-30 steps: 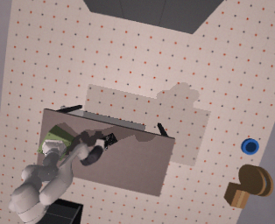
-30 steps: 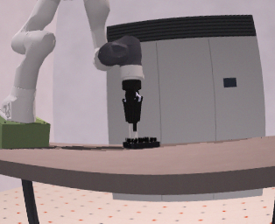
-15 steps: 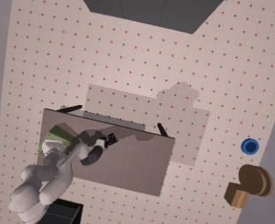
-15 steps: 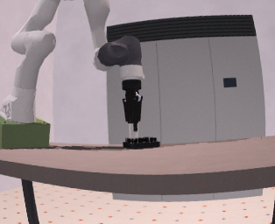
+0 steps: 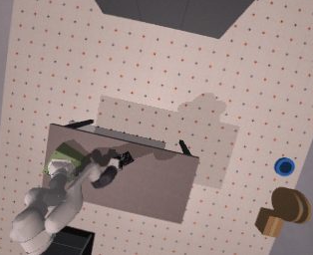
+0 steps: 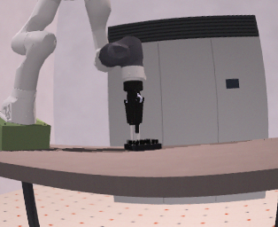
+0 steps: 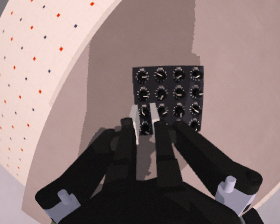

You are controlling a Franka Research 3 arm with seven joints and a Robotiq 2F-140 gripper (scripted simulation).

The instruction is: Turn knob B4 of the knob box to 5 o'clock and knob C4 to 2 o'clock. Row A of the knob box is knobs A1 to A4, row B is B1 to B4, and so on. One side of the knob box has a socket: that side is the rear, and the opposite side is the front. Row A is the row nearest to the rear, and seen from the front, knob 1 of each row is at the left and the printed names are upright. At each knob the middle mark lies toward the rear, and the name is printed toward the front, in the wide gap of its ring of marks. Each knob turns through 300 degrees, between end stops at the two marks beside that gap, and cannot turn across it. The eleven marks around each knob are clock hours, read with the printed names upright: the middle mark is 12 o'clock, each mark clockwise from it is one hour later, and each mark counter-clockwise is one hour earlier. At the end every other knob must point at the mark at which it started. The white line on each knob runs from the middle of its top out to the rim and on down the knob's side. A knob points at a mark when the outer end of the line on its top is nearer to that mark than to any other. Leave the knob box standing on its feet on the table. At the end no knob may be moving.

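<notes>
Progress looks early: gripper (image 7: 149,122), fingers nearly together and holding nothing, reaches down to knob box (image 7: 169,97) standing on desk (image 6: 173,161), knob positions too small to read.

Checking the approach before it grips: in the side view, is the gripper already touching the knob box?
It looks so. In the exterior view the gripper reaches down to the knob box, with no visible gap under its fingertips.
</notes>
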